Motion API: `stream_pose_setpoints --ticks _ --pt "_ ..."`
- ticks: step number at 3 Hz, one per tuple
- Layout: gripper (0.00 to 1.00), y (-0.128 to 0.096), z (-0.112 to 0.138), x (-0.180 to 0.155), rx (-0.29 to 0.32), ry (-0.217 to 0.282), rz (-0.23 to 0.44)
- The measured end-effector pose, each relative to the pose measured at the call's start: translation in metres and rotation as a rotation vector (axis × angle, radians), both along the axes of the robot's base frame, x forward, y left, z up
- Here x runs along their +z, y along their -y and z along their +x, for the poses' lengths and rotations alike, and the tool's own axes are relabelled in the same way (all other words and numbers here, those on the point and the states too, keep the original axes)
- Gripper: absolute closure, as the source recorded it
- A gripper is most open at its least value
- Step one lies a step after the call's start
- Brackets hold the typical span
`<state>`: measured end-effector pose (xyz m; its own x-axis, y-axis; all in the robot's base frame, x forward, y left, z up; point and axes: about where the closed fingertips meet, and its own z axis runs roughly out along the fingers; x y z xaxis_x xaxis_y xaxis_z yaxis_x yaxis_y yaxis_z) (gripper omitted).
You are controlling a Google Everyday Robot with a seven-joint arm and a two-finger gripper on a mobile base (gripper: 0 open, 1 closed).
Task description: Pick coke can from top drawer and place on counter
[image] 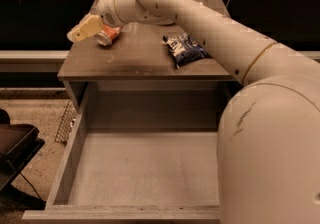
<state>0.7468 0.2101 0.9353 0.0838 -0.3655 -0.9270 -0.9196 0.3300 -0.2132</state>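
- One claw (90, 29) sits at the end of the single pale arm (210, 28). It is over the far left corner of the table (130, 63), toward 10 o'clock from the table's middle.
- The claw is wide open and is not clenched on anything.
- One can (108, 34), orange-red, is right up against the claw, on its 3 o'clock side. It is tilted well off upright, with its silver top turned toward 7 o'clock.
- The can is over the table near its left edge, well apart from the drawer (whether its body rests on the table cannot be told).
- One chip bag (184, 50), blue and white, lies flat on the table at about 4 o'clock from the table's middle. It is well apart from the can and partly under the line of the arm.
- One drawer (70, 163) stands pulled out below the table's front edge, toward 6 o'clock. Its low grey-brown walls and speckled grey floor are in plain sight.
- The arm sweeps from its bulky base at 4 o'clock in the view, across the table's right side, up to the claw at 10 o'clock.
- One wire rack (65, 124) leans beside the drawer's left wall, at 9 o'clock from it.
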Motion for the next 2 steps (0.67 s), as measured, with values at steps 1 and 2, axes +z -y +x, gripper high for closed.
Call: stream_pose_setpoints --ticks 1,2 --pt "0.00 -0.0001 0.0000 0.0000 0.000 0.000 0.000" --pt "0.00 -0.0028 -0.0015 -0.0011 0.017 -0.002 0.003"
